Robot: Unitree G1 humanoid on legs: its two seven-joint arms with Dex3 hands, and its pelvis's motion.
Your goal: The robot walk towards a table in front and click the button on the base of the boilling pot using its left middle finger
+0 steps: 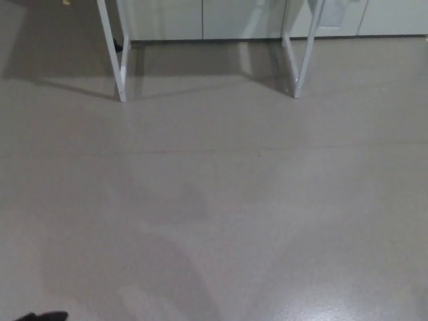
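Only the white metal legs of the table show, at the top of the head view: a left pair [112, 53] and a right pair [301, 53]. The tabletop, the boiling pot and its button are out of the picture. A small black sliver of my left hand [41, 316] pokes in at the bottom left edge, too little of it to tell its state. My right hand does not show.
Grey floor [221, 200] stretches between me and the table legs. White cabinet fronts [200, 13] run along the wall behind the table. A shadow falls on the floor under the table.
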